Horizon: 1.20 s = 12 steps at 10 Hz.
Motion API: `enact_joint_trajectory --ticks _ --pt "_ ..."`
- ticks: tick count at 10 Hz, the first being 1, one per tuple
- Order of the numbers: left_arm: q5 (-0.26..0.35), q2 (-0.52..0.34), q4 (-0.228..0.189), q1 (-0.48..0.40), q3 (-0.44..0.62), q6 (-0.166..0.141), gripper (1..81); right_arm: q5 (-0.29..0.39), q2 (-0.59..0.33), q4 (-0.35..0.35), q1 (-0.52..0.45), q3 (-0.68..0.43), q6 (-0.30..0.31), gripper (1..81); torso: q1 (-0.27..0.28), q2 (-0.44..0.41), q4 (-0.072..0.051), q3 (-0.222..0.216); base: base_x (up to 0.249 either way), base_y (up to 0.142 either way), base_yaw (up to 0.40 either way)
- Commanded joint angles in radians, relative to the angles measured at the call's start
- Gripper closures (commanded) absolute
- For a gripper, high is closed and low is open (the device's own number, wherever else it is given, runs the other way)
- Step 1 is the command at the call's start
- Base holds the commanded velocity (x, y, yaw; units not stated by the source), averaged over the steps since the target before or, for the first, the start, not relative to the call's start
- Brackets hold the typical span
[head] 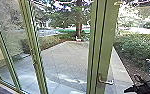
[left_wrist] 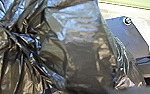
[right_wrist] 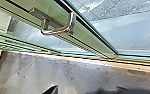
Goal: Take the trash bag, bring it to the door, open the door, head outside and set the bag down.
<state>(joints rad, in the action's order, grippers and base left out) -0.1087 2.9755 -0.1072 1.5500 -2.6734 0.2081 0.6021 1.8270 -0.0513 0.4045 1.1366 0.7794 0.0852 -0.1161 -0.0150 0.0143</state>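
In the head view, my right gripper (head: 138, 88) comes in dark at the lower right corner, to the right of the metal handle (head: 105, 81) on the green-framed glass door (head: 104, 47). The right wrist view has the same lever handle (right_wrist: 57, 31) on its green frame, with a dark tip of my right gripper (right_wrist: 51, 90) apart from it over the grey floor. Crumpled and shiny, the black trash bag (left_wrist: 78, 47) is large and close in the left wrist view, its gathered folds on one side. How my left gripper meets the bag is hidden.
Green-framed glass panels (head: 33, 50) stand to the left of the handle. Beyond the glass lies a paved yard (head: 66, 57) with a tree trunk (head: 79, 22) and bushes (head: 138, 47). A threshold strip (right_wrist: 91, 63) runs along the foot of the door.
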Motion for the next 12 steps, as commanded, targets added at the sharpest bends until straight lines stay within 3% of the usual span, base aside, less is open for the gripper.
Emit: enact_joint_trajectory --ticks 1,4,12 --pt "0.05 -0.001 0.001 -0.044 0.001 0.002 81.1 0.005 0.042 -0.013 -0.144 0.032 0.072 1.0 0.0 0.0 0.0 0.0 0.0 0.0 0.0" --pt "0.052 0.002 0.02 -0.044 -0.013 0.002 81.1 0.002 0.135 -0.016 -0.17 0.11 0.127 1.0 0.0 0.0 0.0 0.0 0.0 0.0 0.0" --pt "0.052 0.008 0.021 -0.044 -0.02 0.002 81.1 -0.012 0.29 -0.021 -0.173 0.34 0.202 1.0 0.0 0.001 0.0 0.001 0.0 0.0 0.0"
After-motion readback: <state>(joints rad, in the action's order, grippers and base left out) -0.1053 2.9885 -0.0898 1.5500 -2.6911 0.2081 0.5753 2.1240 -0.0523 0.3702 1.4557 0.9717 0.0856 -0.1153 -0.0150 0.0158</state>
